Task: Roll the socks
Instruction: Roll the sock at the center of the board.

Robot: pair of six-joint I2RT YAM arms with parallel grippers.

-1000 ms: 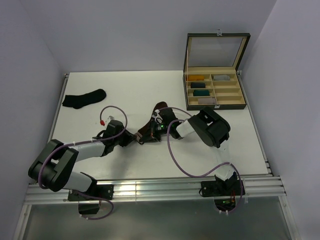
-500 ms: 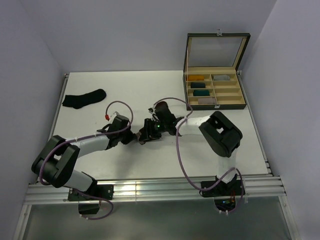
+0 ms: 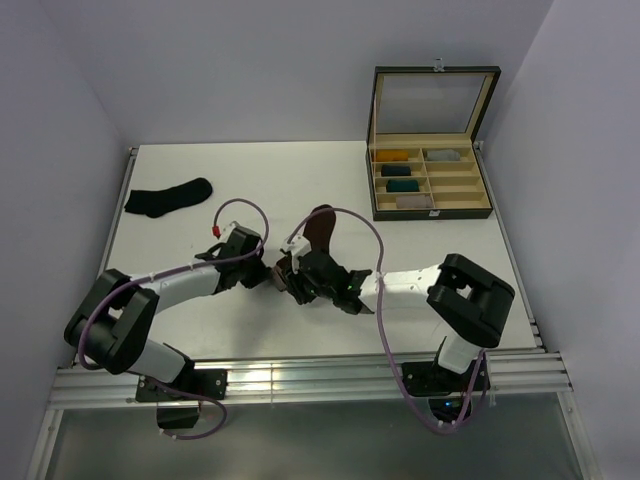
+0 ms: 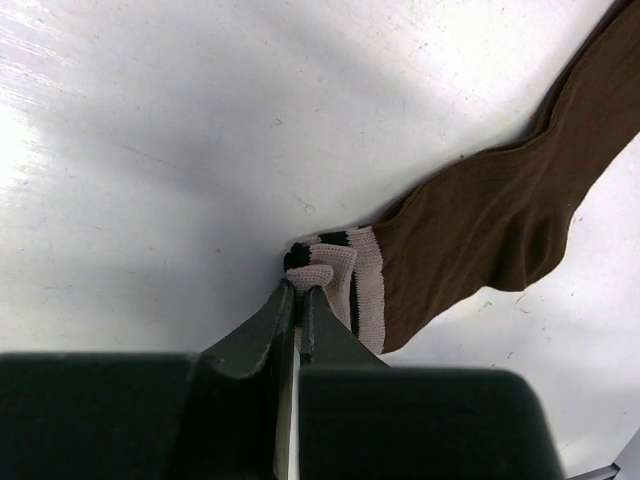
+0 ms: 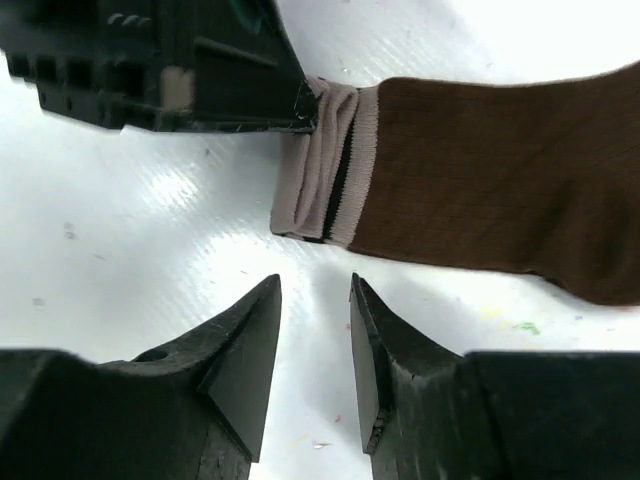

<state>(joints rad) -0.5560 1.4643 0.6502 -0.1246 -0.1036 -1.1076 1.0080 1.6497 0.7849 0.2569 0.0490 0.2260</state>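
The dark brown sock [image 3: 320,222] lies in the middle of the table, its pale striped cuff [image 4: 345,270] toward the near side. My left gripper [image 4: 299,288] is shut on a fold of that cuff, low at the table surface, and it also shows in the top view [image 3: 272,274]. My right gripper [image 5: 314,284] is open and empty just short of the cuff [image 5: 325,165], with the left gripper's fingers [image 5: 215,80] at the cuff's other side. In the top view the right gripper [image 3: 292,280] sits close beside the left one. The plain black sock [image 3: 168,197] lies flat at the far left.
An open compartment box [image 3: 432,212] stands at the back right, its lid upright. It holds mustard [image 3: 397,155], grey [image 3: 445,155] and teal [image 3: 400,185] rolled bundles. The right arm's elbow [image 3: 470,295] stretches along the near right side.
My right gripper has turned almost on the spot beside the cuff, elbow moving right and nearer. My left gripper has closed on the cuff and turned slightly.
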